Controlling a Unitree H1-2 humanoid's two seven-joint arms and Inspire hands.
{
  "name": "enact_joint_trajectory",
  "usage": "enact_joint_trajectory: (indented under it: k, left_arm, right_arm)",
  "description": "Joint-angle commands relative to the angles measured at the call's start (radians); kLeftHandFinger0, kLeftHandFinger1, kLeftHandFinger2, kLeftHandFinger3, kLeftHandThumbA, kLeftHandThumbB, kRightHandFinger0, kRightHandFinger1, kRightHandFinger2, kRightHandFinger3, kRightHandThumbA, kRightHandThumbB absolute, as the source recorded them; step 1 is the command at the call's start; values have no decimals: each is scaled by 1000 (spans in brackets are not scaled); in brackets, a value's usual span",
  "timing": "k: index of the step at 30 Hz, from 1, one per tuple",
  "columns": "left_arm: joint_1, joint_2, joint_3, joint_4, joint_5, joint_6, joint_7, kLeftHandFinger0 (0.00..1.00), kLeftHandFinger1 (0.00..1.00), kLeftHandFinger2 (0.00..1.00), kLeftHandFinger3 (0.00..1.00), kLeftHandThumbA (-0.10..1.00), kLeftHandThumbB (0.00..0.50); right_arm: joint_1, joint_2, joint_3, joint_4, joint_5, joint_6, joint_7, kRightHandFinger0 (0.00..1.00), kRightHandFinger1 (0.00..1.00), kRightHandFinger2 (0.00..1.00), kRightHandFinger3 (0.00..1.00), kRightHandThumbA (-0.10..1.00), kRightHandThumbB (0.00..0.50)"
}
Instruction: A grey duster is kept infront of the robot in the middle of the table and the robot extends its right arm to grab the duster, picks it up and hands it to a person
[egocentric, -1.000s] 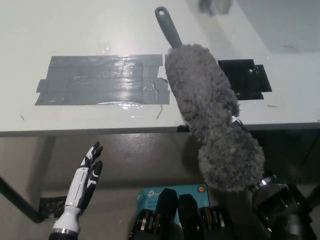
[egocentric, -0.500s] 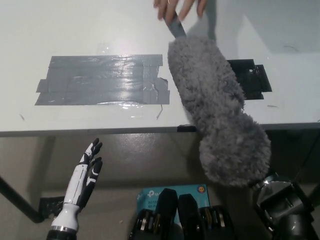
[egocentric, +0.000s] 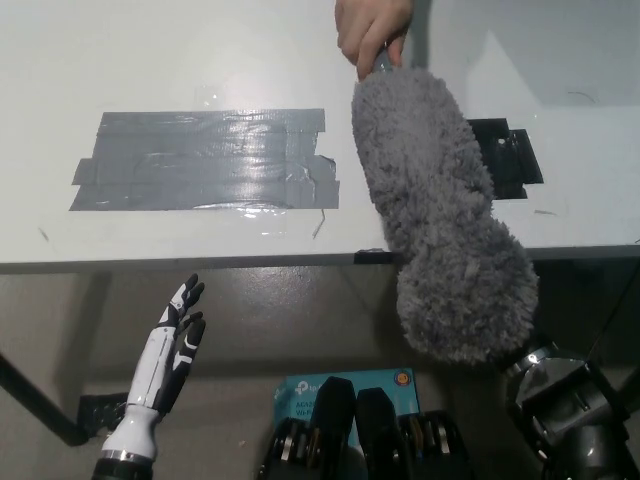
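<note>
White table (egocentric: 150, 60) across the upper frame, patched with grey duct tape (egocentric: 205, 160) at left centre, a black plate (egocentric: 505, 155) at right. Grey duster (egocentric: 440, 220) lifted, running from upper centre to lower right, handle end gripped by a person's hand (egocentric: 372, 28) at top; black right hand (egocentric: 560, 405) under the fluffy end, grip hidden, impossible to tell. Handover nearly finished, only release apparently left; white left hand (egocentric: 170, 350) idle, fingers spread, empty, lower left.

A large grey duster (egocentric: 440, 210) stretches from the far middle of the white counter (egocentric: 180, 60) out past its near edge, blocking the right-centre. A person's hand (egocentric: 370, 30) grips its far end. Left of it, flat grey tape (egocentric: 205, 160) leaves open room.
</note>
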Motion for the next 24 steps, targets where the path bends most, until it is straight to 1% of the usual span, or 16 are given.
enact_joint_trajectory:
  k: [1,2,3,4,5,6,7,8,9,12,16,18,20,21,22,24]
  left_arm:
    - [-22,17,7,-32,11,-31,14,927,1000,1000,1000,1000,194]
    - [-21,17,7,-34,13,-30,13,928,1000,1000,1000,1000,195]
    - [-21,17,8,-36,11,-27,11,930,1000,1000,1000,1000,196]
    - [-21,17,8,-36,11,-27,11,930,1000,1000,1000,1000,196]
    - [-24,17,7,-32,14,-32,13,924,1000,1000,1000,1000,187]
    - [-24,17,7,-32,14,-32,13,924,1000,1000,1000,1000,187]
    - [-26,17,7,-30,15,-34,14,921,1000,1000,1000,1000,186]
    - [-27,18,7,-30,13,-34,11,919,1000,1000,1000,1000,186]
    - [-27,18,7,-31,12,-34,10,919,1000,1000,1000,1000,187]
    - [-29,18,7,-27,9,-36,12,915,1000,1000,1000,1000,187]
    - [-28,18,7,-25,10,-36,14,917,1000,1000,1000,1000,185]
    - [-30,17,6,-24,8,-36,14,918,1000,1000,1000,1000,183]
    - [-31,16,6,-24,8,-36,15,918,1000,1000,1000,1000,180]
    - [-30,16,6,-23,8,-36,14,920,1000,1000,1000,1000,181]
    - [-29,16,7,-23,10,-36,13,923,1000,1000,1000,1000,186]
    - [-28,15,6,-21,11,-36,15,924,1000,1000,1000,1000,186]
  right_arm:
    - [-27,-13,19,-24,89,-1,57,647,1000,1000,1000,193,300]
    - [-26,-18,24,-25,87,-1,73,811,1000,1000,1000,283,324]
    - [-25,-29,35,-21,79,-1,115,1000,1000,1000,1000,399,373]
    - [-25,-32,38,-20,78,-1,126,1000,1000,1000,1000,399,373]
    - [-25,-50,52,-22,30,-1,193,1000,1000,1000,1000,570,483]
    - [-25,-50,52,-22,30,-1,193,1000,1000,1000,1000,570,483]
    - [-24,-56,57,-23,1,-1,222,1000,1000,1000,1000,603,499]
    - [-23,-65,66,-23,-35,-7,261,1000,1000,1000,1000,652,500]
    - [-23,-68,69,-23,-44,-12,271,1000,1000,1000,1000,658,500]
    - [-21,-82,87,-23,-109,-48,301,1000,1000,1000,1000,768,500]
    - [-13,-102,108,-30,-245,-122,300,1000,1000,1000,1000,965,500]
    - [-4,-118,115,-35,-336,-167,286,1000,1000,1000,1000,1000,500]
    - [4,-126,114,-34,-381,-195,280,1000,1000,1000,1000,1000,500]
    - [9,-128,114,-32,-406,-213,277,1000,1000,1000,1000,1000,490]
    - [23,-136,121,-31,-493,-270,262,1000,1000,1000,1000,1000,455]
    - [40,-148,130,-31,-600,-332,236,1000,1000,1000,1000,1000,436]
